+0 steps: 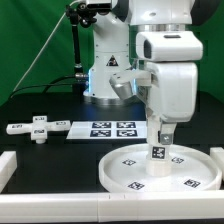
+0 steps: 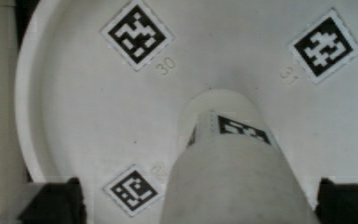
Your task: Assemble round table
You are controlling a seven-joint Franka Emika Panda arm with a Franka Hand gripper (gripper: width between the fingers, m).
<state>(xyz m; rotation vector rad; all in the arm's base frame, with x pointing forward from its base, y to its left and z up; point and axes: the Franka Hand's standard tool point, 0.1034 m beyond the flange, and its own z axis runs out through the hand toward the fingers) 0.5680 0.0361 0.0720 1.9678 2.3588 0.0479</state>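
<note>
The large rimmed round disc lies flat on the black table at the exterior view's lower right, with tags on its face. The short cylindrical post stands upright on the disc's middle, its tag facing the camera. My gripper hangs straight above it, its fingers down round the post's top. In the wrist view the post rises from the disc between the dark fingertips. One fingertip stands close to the post; the other is apart from it, with disc showing between. The gripper is open. The flat cross-shaped piece lies at the left.
The marker board lies between the cross-shaped piece and the disc. White rails edge the table at the left and front. The robot's base stands behind, before a green backdrop.
</note>
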